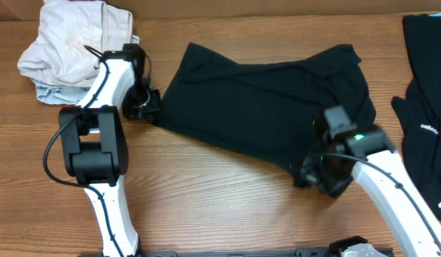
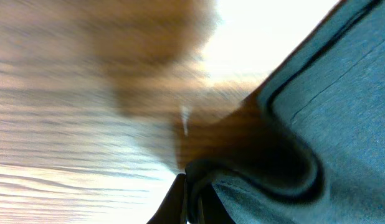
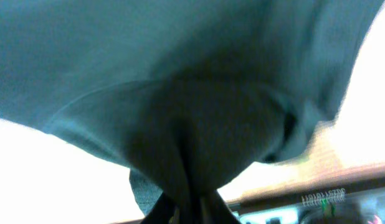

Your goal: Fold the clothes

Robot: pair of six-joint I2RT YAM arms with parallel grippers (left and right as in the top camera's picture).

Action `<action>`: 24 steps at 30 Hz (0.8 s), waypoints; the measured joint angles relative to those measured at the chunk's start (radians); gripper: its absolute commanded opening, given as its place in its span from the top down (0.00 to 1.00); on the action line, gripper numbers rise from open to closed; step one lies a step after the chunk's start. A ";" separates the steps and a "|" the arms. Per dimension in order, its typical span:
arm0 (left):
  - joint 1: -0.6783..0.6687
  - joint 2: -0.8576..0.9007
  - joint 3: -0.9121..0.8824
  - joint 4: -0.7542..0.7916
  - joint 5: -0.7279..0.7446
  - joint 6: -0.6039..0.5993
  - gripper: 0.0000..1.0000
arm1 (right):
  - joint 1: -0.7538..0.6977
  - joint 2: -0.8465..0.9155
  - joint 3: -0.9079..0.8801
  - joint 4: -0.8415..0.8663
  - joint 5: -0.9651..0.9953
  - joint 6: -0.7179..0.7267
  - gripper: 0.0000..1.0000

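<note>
Loosely rumpled soft black T-shirt (image 1: 263, 107) on woodgrain table (image 1: 220, 207).

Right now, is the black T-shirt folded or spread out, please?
Spread, not folded: the T-shirt lies rumpled on the table, left end effector and right end effector pinching its edges.

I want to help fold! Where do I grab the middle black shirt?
Take the black shirt by its outer edges: left edge from the left, lower right corner from the right. It lies rumpled; those edges stick out, where the left gripper and right gripper pinch it.
</note>
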 measured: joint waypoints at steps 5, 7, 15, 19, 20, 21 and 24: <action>0.030 0.000 0.016 0.013 -0.020 0.014 0.96 | 0.000 0.027 0.082 0.134 -0.008 -0.090 0.73; 0.031 0.000 0.016 0.018 -0.027 0.014 0.96 | 0.000 0.078 0.082 0.182 -0.004 -0.112 0.55; 0.009 0.000 0.017 0.043 -0.047 0.014 0.96 | -0.053 0.369 0.083 0.356 -0.007 -0.187 0.29; 0.002 0.000 0.017 0.049 -0.050 0.014 0.96 | -0.092 0.359 0.084 0.311 -0.032 -0.193 0.29; 0.001 0.000 0.017 0.051 -0.051 0.014 0.96 | -0.095 0.354 0.084 0.292 -0.034 -0.195 0.29; 0.001 0.000 0.017 0.053 -0.051 0.014 0.96 | -0.096 0.346 0.084 0.266 -0.038 -0.197 0.30; 0.001 0.000 0.017 0.058 -0.053 0.014 0.96 | -0.083 0.319 0.084 0.181 -0.045 -0.200 0.32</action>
